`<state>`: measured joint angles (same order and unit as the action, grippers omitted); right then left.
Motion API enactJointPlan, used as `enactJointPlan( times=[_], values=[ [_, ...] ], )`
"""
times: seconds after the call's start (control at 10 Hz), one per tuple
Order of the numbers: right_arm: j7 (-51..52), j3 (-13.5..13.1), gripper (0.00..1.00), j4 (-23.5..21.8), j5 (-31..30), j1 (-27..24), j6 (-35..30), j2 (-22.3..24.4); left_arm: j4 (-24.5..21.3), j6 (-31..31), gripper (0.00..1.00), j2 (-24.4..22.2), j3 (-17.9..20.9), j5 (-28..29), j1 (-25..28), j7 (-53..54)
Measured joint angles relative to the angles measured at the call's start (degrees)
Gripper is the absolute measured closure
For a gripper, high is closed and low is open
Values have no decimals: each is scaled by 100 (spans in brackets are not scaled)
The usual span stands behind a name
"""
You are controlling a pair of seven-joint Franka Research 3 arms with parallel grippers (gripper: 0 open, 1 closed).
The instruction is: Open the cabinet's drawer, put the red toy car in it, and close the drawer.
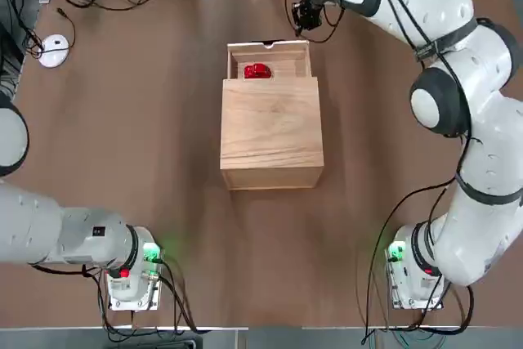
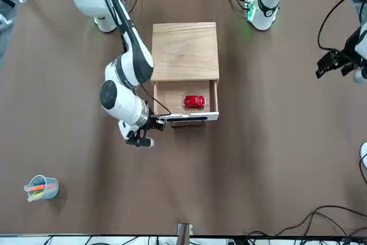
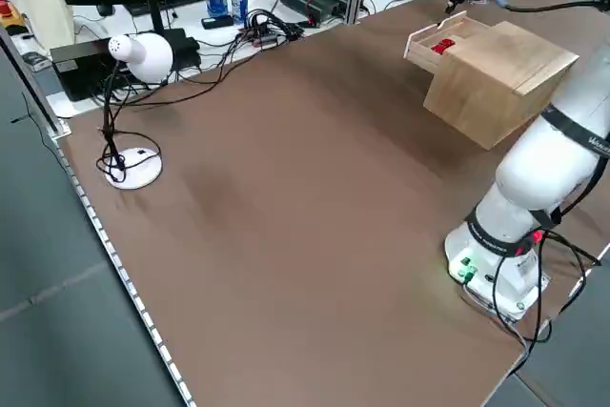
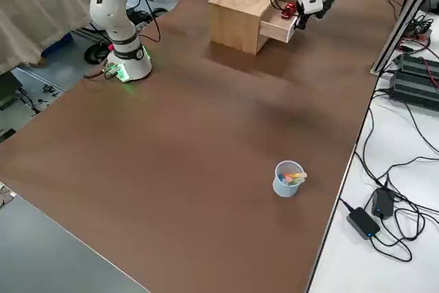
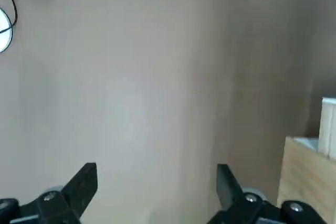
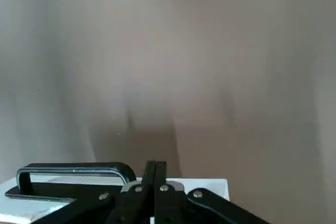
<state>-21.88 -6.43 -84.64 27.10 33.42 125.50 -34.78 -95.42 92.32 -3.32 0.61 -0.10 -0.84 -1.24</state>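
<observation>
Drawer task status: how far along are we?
Done: the drawer stands pulled out of the cabinet, and the red car sits inside it.
In hand: the right gripper is shut at the drawer's front beside the black handle, probably lining up to close it. The left gripper is open and still moving, off to the cabinet's side.
Left: closing the drawer.
</observation>
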Motion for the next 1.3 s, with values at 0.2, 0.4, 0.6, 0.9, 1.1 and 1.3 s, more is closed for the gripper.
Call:
enactJointPlan(
  times=[0.2,0.4,0.6,0.9,1.1,1.3],
  values=[
    [-1,1,97,0,2,33,-33,-3,0,-220,0,-76,2,0,-11,70],
    [-1,1,97,0,3,63,-181,-3,-1,-226,0,-77,0,0,-22,143],
    [0,-9,97,7,19,59,-465,-3,5,-225,0,-61,27,0,-18,168],
    [11,-53,97,70,172,14,-847,-2,325,-218,2,185,54,0,2,169],
    [14,-68,97,94,181,13,-954,-1,397,-220,4,245,55,0,2,169],
    [21,-81,97,157,189,9,-1167,0,398,-222,4,246,57,0,5,169]
  ],
)
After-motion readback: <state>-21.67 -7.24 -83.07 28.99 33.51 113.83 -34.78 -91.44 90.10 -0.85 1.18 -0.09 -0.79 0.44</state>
